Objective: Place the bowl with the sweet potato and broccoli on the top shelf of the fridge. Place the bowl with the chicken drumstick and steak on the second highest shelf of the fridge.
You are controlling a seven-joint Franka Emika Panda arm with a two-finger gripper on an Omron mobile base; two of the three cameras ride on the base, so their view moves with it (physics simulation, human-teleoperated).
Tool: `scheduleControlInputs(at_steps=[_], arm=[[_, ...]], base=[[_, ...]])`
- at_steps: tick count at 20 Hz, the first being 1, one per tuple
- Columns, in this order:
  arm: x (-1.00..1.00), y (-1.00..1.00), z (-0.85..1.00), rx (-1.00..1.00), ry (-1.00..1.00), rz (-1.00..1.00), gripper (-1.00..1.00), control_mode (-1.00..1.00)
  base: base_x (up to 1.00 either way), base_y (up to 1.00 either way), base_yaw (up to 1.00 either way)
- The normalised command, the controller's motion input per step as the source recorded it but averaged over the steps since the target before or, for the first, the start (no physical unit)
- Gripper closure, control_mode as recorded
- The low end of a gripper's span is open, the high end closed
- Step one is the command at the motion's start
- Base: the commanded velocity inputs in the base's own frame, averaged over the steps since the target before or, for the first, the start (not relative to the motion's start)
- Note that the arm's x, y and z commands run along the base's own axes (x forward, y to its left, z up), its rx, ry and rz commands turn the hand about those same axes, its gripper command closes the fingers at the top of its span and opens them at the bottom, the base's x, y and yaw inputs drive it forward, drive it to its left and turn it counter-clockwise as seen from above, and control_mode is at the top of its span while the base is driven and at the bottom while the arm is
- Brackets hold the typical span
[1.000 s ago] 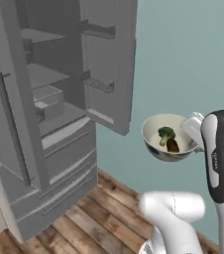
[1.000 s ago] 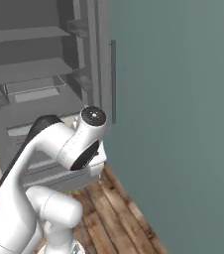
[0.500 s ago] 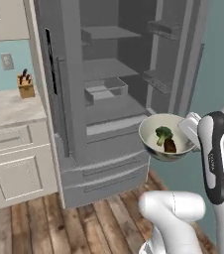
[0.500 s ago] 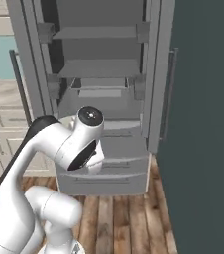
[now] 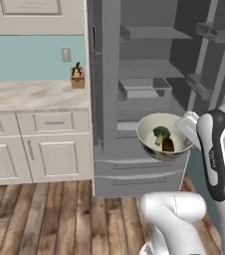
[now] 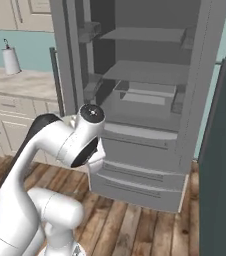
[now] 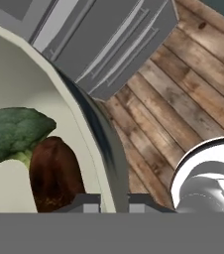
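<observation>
The pale greenish-cream bowl (image 5: pixel 157 147) hangs in the air in front of the open fridge (image 5: pixel 109 164), at about the height of its lower drawers. Inside it lie the green broccoli (image 5: pixel 160 133) and the dark reddish-brown sweet potato (image 5: pixel 168 145). My gripper (image 5: pixel 186 135) is shut on the bowl's right rim. In the hand view the gripper (image 7: pixel 115 203) pinches the bowl's (image 7: pixel 15 84) wall, one finger on each side, with the broccoli (image 7: pixel 15 131) and the sweet potato (image 7: pixel 54 173) just inside. The top shelf (image 5: pixel 157 33) and the second highest shelf (image 5: pixel 149 68) are bare, above and behind the bowl.
A storage bin (image 5: pixel 142 88) sits below the second shelf. The open right fridge door (image 6: pixel 222 165) stands close at the right. A counter (image 5: pixel 30 97) with a knife block (image 5: pixel 77 77) runs along the left, and a paper towel roll (image 6: pixel 10 59) is on it. Wooden floor (image 7: pixel 183 99) lies below.
The whole scene has shifted as the base turned: the fridge now faces me squarely and the counter has come in on the left. The bowl stays held in the same pose.
</observation>
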Motion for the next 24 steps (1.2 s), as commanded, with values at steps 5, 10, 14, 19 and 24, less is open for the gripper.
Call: scheduleControlInputs(at_steps=[5, 10, 14, 19, 24], arm=[[0.00, 0.00, 0.00, 0.00, 0.00, 0.00, 1.00, 1.00], [0.00, 0.00, 0.00, 0.00, 0.00, 0.00, 1.00, 1.00], [0.00, 0.00, 0.00, 0.00, 0.00, 0.00, 1.00, 1.00], [0.00, 0.00, 0.00, 0.00, 0.00, 0.00, 1.00, 1.00], [0.05, 0.00, 0.01, 0.01, 0.00, -0.03, 1.00, -1.00]], base=[[0.81, -0.57, 0.00], [0.93, -0.61, 0.00], [0.98, -0.14, -0.01], [1.00, 0.00, -0.04], [0.71, 0.00, -0.06]])
